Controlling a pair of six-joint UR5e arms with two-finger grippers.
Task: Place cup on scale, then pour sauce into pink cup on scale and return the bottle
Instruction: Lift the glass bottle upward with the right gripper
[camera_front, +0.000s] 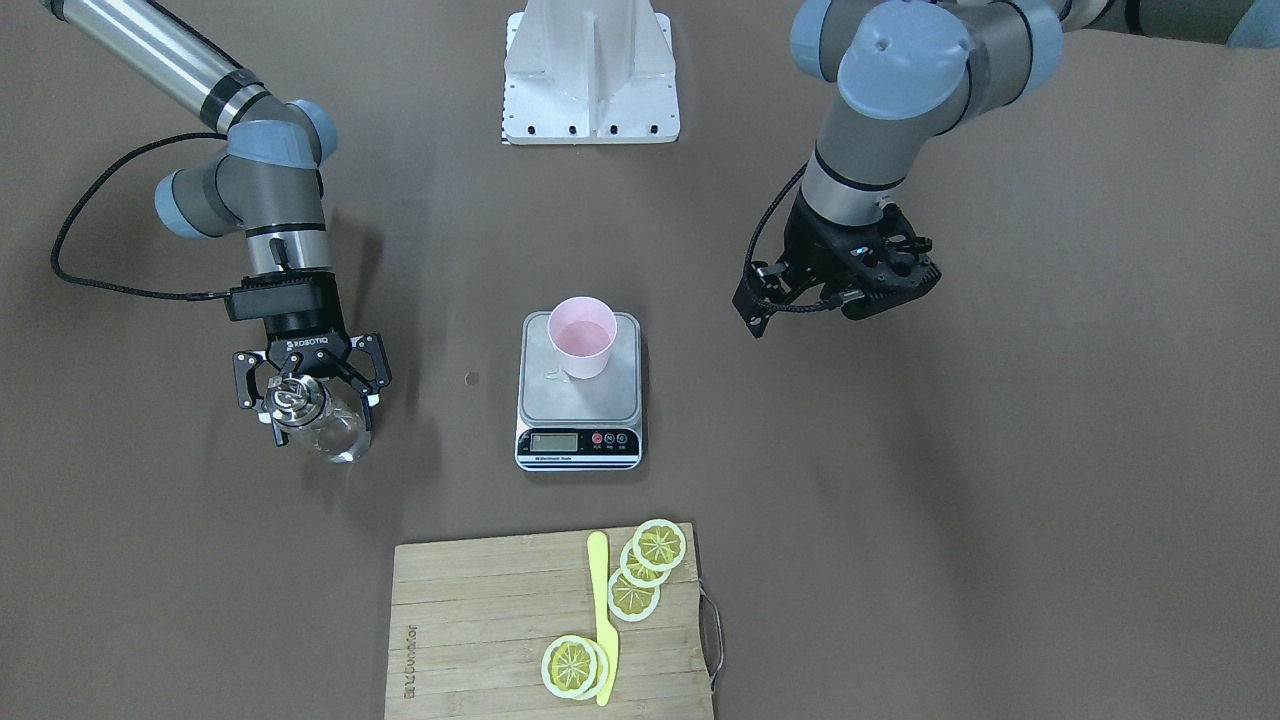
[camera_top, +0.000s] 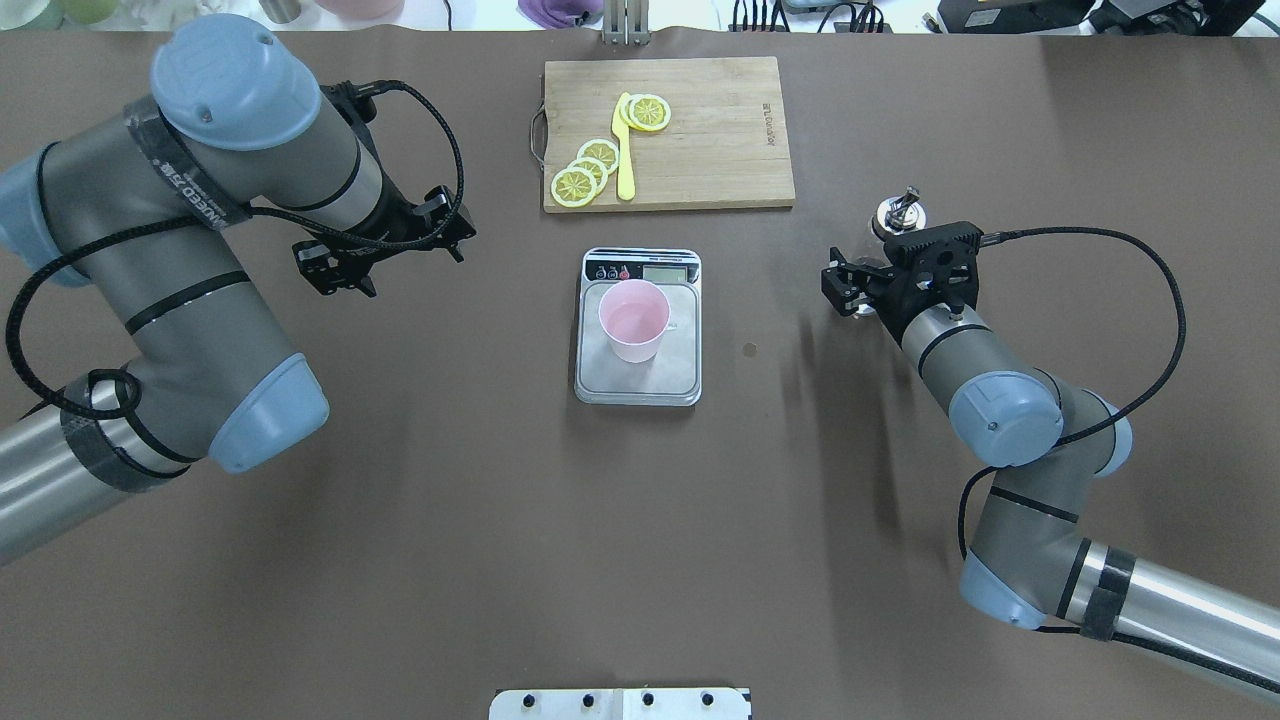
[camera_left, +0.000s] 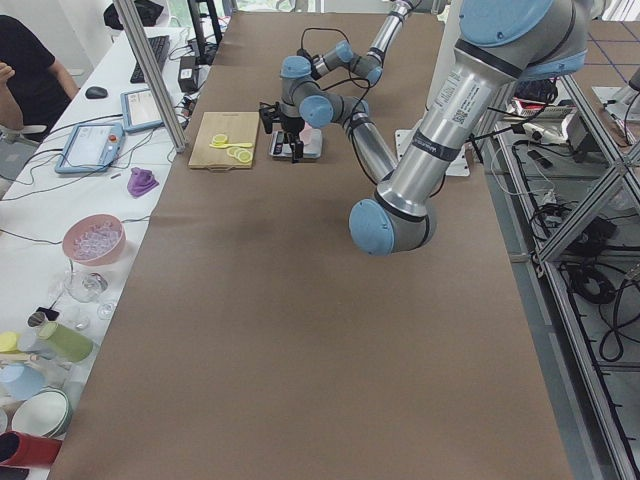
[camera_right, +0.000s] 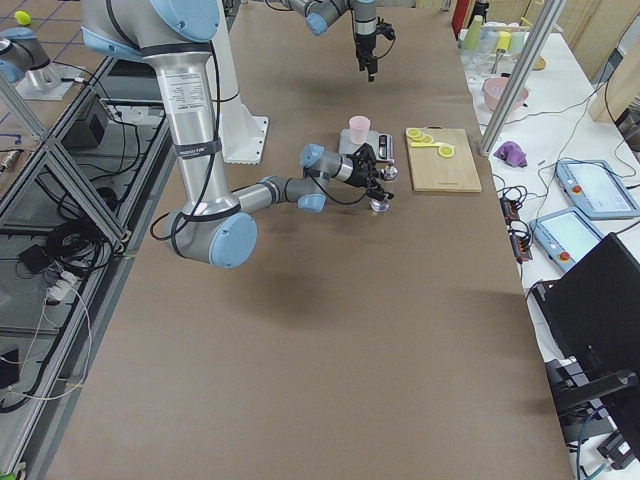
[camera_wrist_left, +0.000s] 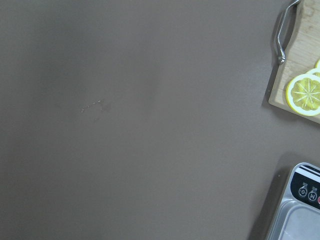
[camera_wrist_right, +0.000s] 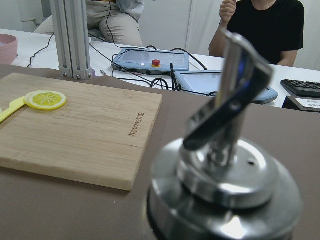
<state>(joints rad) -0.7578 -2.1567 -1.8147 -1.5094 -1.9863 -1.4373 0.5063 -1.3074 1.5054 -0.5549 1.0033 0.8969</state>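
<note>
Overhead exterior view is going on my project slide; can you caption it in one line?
Pink cup sits on the scale while the right gripper straddles the bottle.

you've got the right gripper (camera_front: 318, 405) at left-centre of the front view, angled well sideways w/ jaws spread wide. left gripper (camera_top: 380, 258) sits upper left in the overhead view, jaws apart too. both elbows bent.

The cup (camera_top: 633, 318) is set upright on the scale (camera_top: 683, 375) at centre. The bottle (camera_top: 897, 213) is stood well right; lemon slices (camera_top: 575, 185) are laid on the far cutting board (camera_top: 720, 150).
</note>
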